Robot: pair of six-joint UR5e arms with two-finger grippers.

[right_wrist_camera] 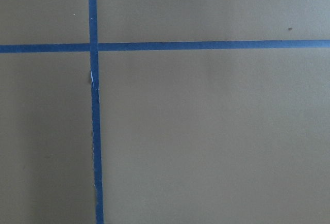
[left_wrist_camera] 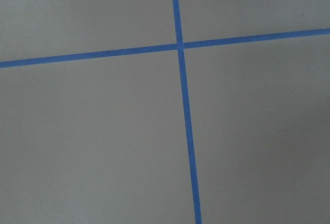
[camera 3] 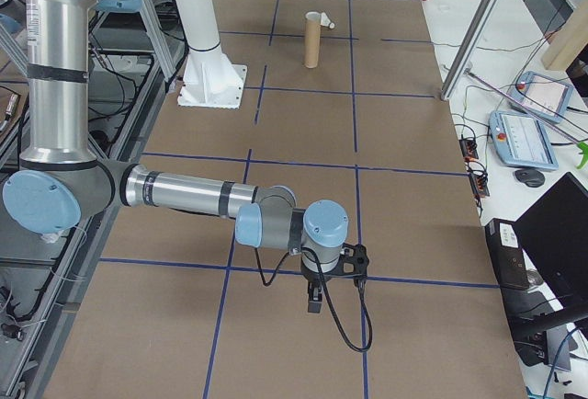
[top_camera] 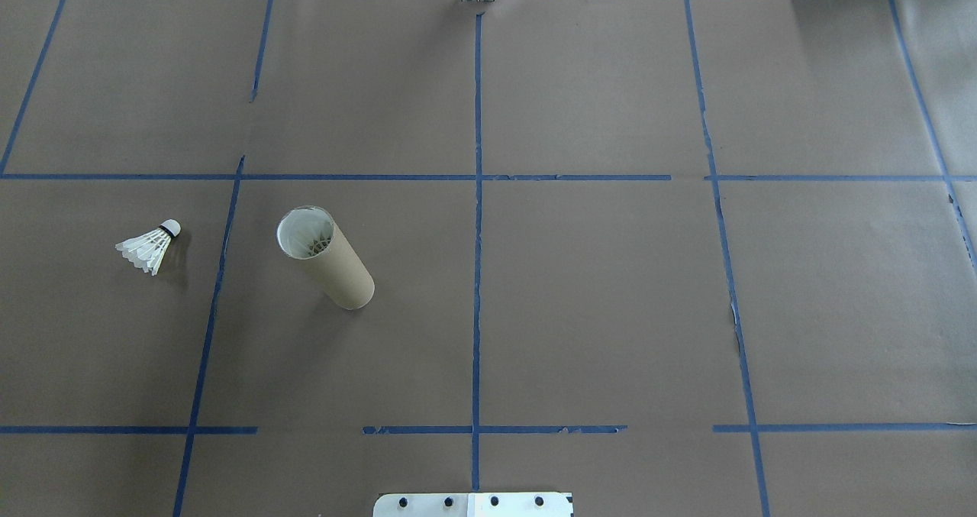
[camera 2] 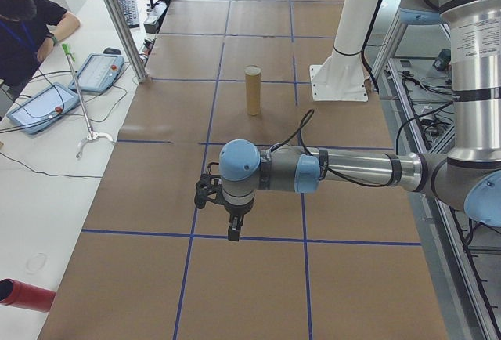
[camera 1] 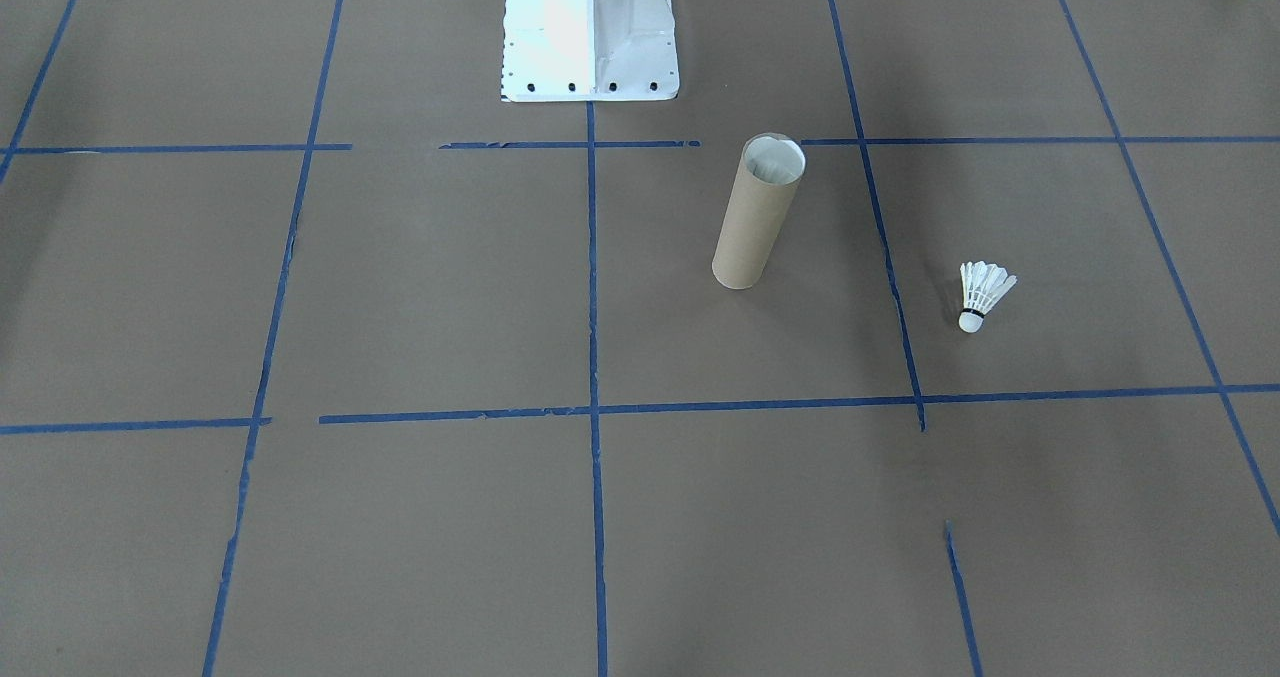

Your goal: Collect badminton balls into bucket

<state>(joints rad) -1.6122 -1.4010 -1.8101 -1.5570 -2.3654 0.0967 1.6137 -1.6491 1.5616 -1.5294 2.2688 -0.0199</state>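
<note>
The bucket [camera 1: 757, 219] is a brown cardboard tube standing upright on the brown table, left of centre in the overhead view [top_camera: 328, 261]. White feathers of a badminton ball [top_camera: 311, 240] show inside its mouth. Another badminton ball [camera 1: 983, 293] lies on its side on the table, further out on the robot's left [top_camera: 149, 247]. My left gripper [camera 2: 232, 234] hangs over the table well away from the tube, seen only in the exterior left view; I cannot tell its state. My right gripper [camera 3: 313, 302] hangs far from the tube, seen only in the exterior right view; I cannot tell its state.
The white robot base [camera 1: 588, 32] stands at the table's robot-side edge. Blue tape lines [top_camera: 477, 273] grid the brown paper. A seated person [camera 2: 23, 27], teach pendants [camera 2: 98, 72] and a metal post [camera 2: 117, 19] are on the operators' side.
</note>
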